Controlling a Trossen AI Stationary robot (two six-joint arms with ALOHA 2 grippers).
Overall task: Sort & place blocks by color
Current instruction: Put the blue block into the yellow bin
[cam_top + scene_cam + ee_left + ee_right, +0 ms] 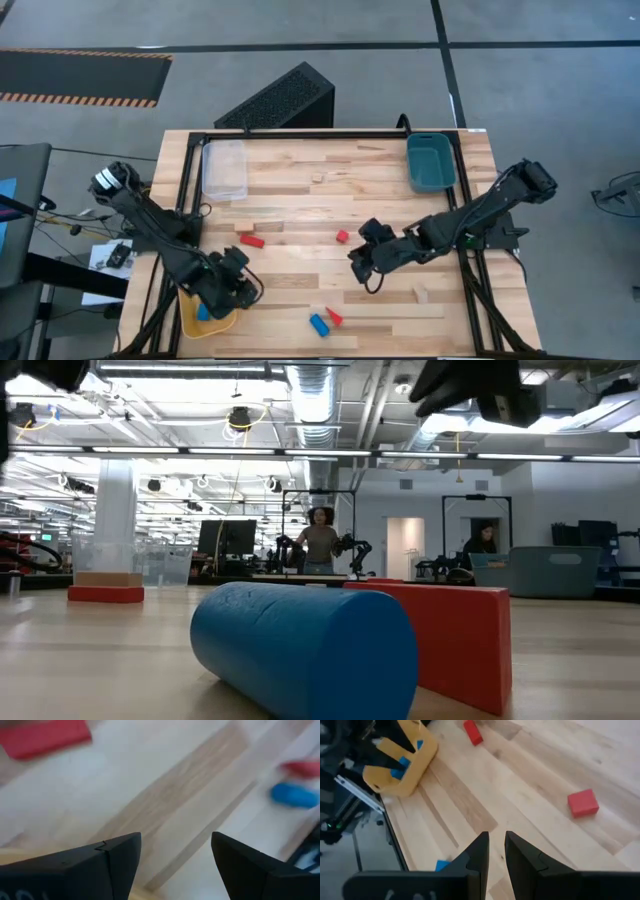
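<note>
A blue cylinder (pixel 319 323) and a red wedge (pixel 334 316) lie side by side near the table's near edge; the low view shows the cylinder (pixel 300 650) in front of the wedge (pixel 450 635). A long red block (pixel 252 240) and a red cube (pixel 342 236) lie mid-table. Pale wood blocks (pixel 421 294) (pixel 318 178) lie apart. A blue block (pixel 203 312) rests inside the yellow tray (pixel 190 325). My left gripper (pixel 175 850) is open above bare wood beside that tray. My right gripper (pixel 496 840) hovers mid-table, its fingers nearly together and empty.
A teal tray (pixel 430 160) sits at the far right corner and a clear tray (pixel 225 168) at the far left. Another pale block (pixel 245 227) lies beside the long red block. The black frame runs along the table's edges. People stand in the room beyond.
</note>
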